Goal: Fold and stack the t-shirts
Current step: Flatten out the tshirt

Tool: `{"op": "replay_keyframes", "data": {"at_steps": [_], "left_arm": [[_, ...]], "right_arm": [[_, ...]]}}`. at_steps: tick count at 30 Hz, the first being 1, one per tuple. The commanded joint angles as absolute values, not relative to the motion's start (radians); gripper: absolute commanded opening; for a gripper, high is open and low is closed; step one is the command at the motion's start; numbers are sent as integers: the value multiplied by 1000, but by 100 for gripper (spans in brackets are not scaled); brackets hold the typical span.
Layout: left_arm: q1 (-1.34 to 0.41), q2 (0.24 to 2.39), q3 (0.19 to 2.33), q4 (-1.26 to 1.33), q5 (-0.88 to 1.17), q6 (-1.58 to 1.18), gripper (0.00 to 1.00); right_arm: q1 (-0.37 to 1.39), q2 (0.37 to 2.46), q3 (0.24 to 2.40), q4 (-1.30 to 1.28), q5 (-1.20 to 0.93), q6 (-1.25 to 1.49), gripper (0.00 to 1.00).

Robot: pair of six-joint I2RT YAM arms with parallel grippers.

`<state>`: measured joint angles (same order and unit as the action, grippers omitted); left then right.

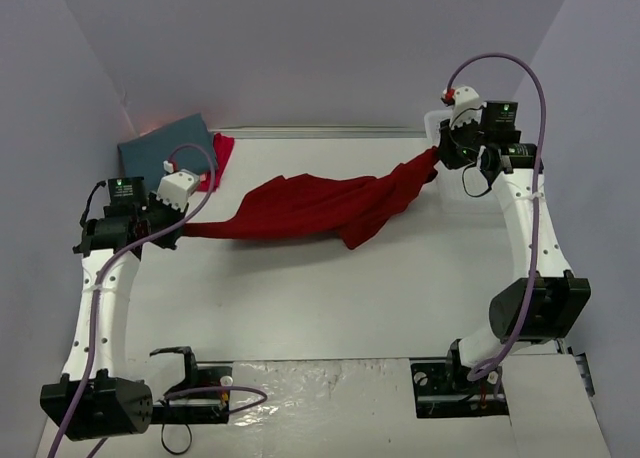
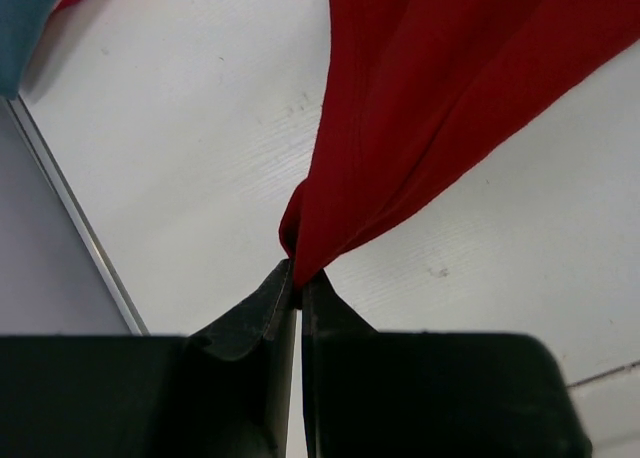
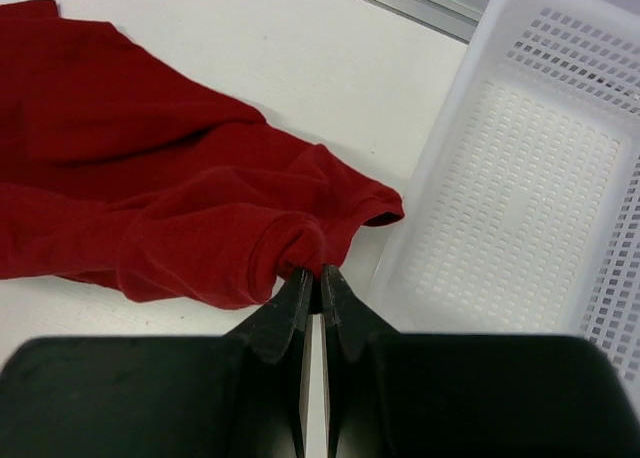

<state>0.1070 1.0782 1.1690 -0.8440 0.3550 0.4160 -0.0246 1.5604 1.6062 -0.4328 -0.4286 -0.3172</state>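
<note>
**A:** What's nearest to the arm bases?

**B:** Bare white surface (image 1: 330,308). Just beyond it, on the left, is the left hand (image 2: 298,283). Its two fingers are pinched together on an edge of the deep red shirt (image 1: 300,206), and the cloth fans out from that pinch.

**A:** So where does that shirt sit?

**B:** It's strung across the middle of the surface between the two hands, running from the near left to the far right. The stretch by the left hand is a narrow, taut band. Further right it widens into a bunched, creased mass, and a loose fold droops from it on the near side. The right wrist view shows much of it lying on the surface.

**A:** And the right hand?

**B:** The right hand (image 3: 312,278) is clamped on a gathered fold near a sleeve hem, just beside the white mesh basket (image 3: 530,198), which stands at the far right.

**A:** Anything further back?

**B:** In the far left corner lies the slate-teal shirt (image 1: 165,148), flat against the wall. The pinkish-red shirt (image 1: 218,158) touches its right edge, and I can't tell which overlaps which. Both are well apart from the basket.
</note>
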Motion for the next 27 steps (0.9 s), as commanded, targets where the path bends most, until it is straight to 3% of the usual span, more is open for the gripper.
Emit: {"op": "replay_keyframes", "data": {"at_steps": [1,11,12,13,14,27], "left_arm": [[115,1042,1229,-1001,438,514,2],[115,965,1246,-1203,557,727,2],[114,972,1240,-1181,557,720,11],[115,998,1233,-1167,552,703,56],[115,1012,1218,-1152,543,690,64],[114,1100,1132,-1025,491,738,74]], "right_arm": [[-28,1479,1566,-439,-436,-339,0],[-28,1488,1499,-469,-439,-333,0],[-28,1503,1500,-469,-437,-333,0],[-28,1522,1502,-469,-436,-334,0],[-28,1560,1506,-469,-434,-337,0],[-9,1709,1563,-469,-449,-344,0]]}}
